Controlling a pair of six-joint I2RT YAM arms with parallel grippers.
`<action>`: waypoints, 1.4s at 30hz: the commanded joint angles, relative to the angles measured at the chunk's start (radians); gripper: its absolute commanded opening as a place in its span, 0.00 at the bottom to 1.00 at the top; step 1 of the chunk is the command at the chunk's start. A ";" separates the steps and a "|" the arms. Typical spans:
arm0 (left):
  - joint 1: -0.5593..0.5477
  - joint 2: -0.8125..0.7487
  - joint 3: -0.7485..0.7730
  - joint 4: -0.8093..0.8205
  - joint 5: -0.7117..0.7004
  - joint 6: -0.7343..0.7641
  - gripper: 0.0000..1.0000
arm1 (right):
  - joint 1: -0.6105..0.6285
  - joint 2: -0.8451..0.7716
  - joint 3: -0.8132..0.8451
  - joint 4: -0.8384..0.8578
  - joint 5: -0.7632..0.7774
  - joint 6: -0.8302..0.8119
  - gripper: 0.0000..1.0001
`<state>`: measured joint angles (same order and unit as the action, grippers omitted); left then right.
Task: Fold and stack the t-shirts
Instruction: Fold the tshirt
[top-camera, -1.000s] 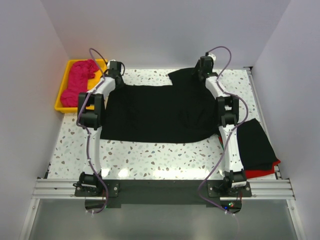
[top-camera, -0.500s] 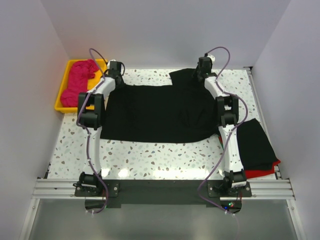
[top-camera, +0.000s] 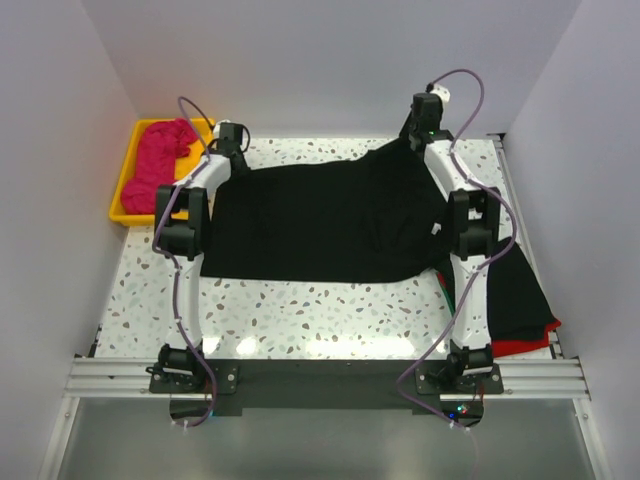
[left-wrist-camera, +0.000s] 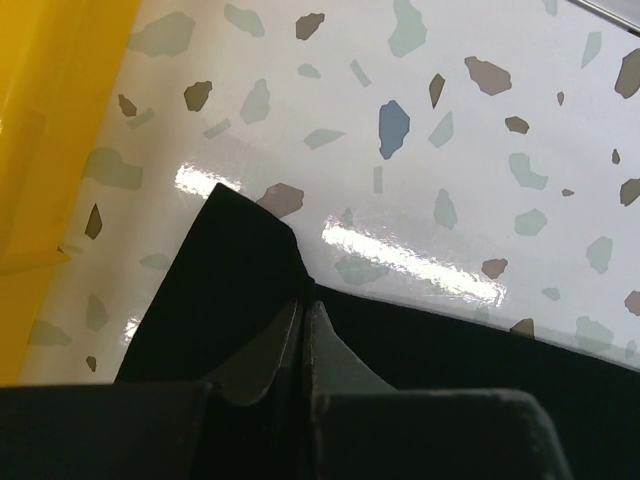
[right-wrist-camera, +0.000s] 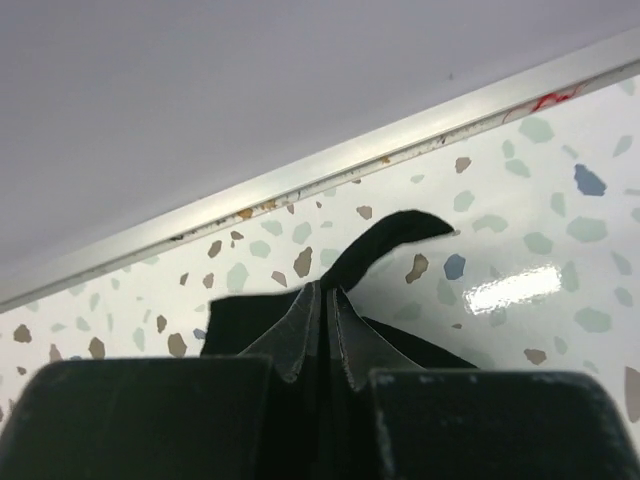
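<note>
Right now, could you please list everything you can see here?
table: one, speckled white
tray: one, yellow, far left corner
pink t-shirt: one, magenta, bunched in the tray
large black t-shirt: one, black, spread across the middle
red t-shirt: one, red, near right edge, mostly covered
folded black t-shirt: one, black, on the red t-shirt
left fingers: shut on large black t-shirt's far left corner
right fingers: shut on its far right corner
</note>
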<state>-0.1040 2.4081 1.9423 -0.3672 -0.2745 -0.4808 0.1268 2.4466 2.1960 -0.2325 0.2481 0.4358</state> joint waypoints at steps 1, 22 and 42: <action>0.016 -0.076 0.014 -0.004 -0.046 -0.019 0.00 | -0.024 -0.109 -0.030 0.021 0.057 -0.028 0.00; 0.032 -0.257 -0.147 0.136 -0.034 -0.074 0.00 | -0.029 -0.356 -0.307 -0.053 0.052 -0.042 0.00; 0.030 -0.538 -0.518 0.192 -0.097 -0.160 0.00 | -0.029 -0.744 -0.837 -0.108 -0.004 0.099 0.00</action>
<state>-0.0875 1.9533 1.4689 -0.2371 -0.2901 -0.5999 0.1101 1.7821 1.3846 -0.3305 0.2199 0.4942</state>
